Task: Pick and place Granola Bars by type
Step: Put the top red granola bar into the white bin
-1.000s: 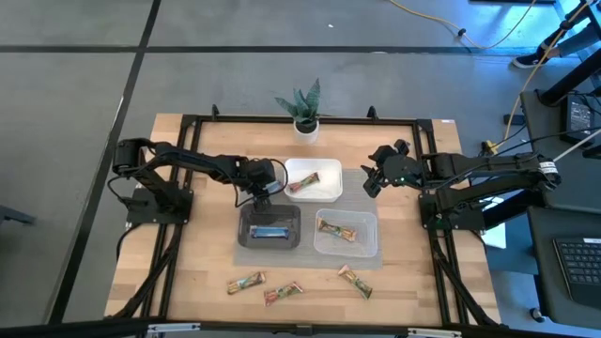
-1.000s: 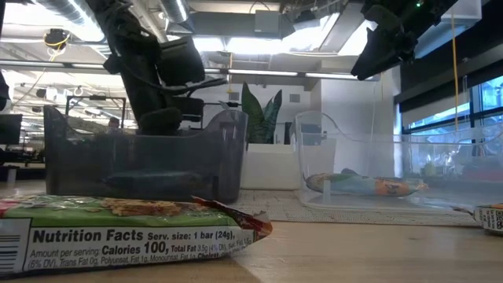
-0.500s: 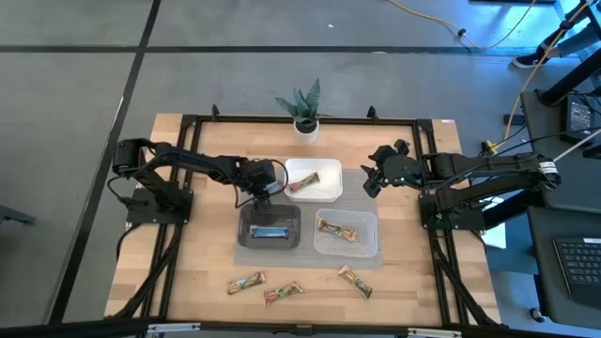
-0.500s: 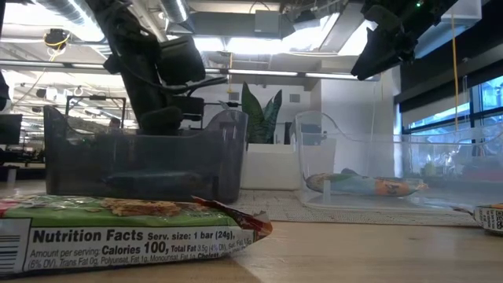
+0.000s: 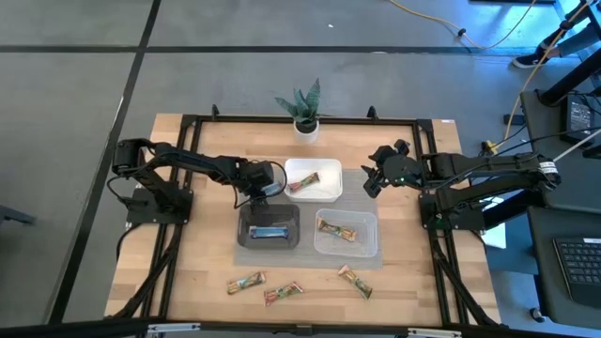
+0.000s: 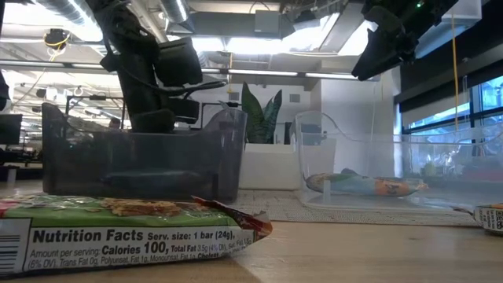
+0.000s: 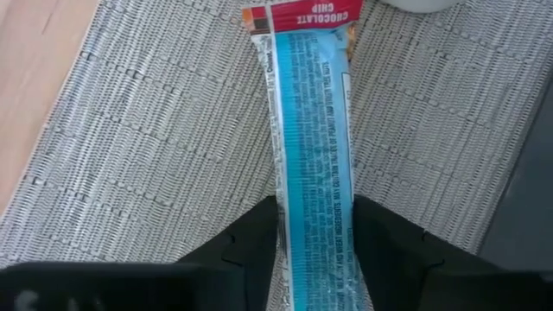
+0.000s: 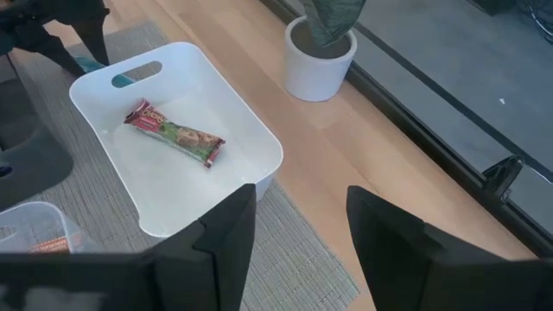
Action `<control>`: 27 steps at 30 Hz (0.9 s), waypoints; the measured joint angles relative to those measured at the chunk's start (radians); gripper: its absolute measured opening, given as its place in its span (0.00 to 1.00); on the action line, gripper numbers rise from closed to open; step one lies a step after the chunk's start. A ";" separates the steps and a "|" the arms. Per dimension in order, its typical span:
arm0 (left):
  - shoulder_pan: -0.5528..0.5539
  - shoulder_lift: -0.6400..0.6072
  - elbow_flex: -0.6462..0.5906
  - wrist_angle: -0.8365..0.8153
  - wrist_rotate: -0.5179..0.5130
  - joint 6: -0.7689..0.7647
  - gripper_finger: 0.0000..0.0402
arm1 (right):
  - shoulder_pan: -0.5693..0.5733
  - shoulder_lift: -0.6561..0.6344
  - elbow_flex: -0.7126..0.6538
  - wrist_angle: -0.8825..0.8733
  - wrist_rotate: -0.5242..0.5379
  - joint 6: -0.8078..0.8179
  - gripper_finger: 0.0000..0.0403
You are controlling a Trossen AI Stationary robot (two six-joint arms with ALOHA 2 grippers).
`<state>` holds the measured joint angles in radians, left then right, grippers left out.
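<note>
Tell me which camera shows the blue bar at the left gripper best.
The left wrist view: the blue bar fills it, lying between the left gripper's fingers on the woven mat. The high view hides it under that gripper; the low and right wrist views don't show it clearly.

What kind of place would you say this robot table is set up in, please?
Probably an office-style robotics lab: exposed ceiling ducts and strip lights overhead, a keyboard on a desk beside the wooden table, and loose cables on grey floor.

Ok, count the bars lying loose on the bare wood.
3, in a row at the front: the left bar, the middle bar, the right bar. None looks hidden.
</note>
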<state>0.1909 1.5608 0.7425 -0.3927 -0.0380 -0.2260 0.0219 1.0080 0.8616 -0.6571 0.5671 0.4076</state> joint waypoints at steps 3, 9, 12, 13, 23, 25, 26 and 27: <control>0.000 0.000 0.000 -0.001 -0.001 0.001 0.29 | 0.000 0.000 0.000 0.000 0.000 0.000 0.46; 0.000 0.000 0.000 -0.001 -0.005 0.003 0.20 | 0.000 0.000 0.000 0.000 -0.001 0.000 0.46; 0.000 0.000 0.000 -0.001 -0.005 0.004 0.19 | 0.000 0.000 0.000 0.000 -0.001 -0.001 0.46; 0.000 0.000 0.000 -0.001 -0.005 0.004 0.19 | 0.000 0.000 0.000 0.000 -0.001 0.000 0.46; 0.000 0.003 0.017 -0.018 -0.005 0.005 0.18 | 0.000 0.000 0.000 0.000 -0.001 0.000 0.46; 0.000 0.003 0.027 -0.025 -0.005 0.005 0.18 | 0.000 0.000 0.000 0.000 -0.001 0.000 0.46; 0.000 0.003 0.035 -0.027 -0.005 0.005 0.18 | 0.000 0.000 0.000 0.000 -0.001 -0.001 0.46; 0.000 0.003 0.041 -0.032 -0.005 0.005 0.18 | 0.000 0.000 0.000 0.000 -0.001 -0.001 0.46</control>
<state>0.1905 1.5642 0.7836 -0.4244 -0.0425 -0.2211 0.0219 1.0080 0.8613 -0.6567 0.5659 0.4069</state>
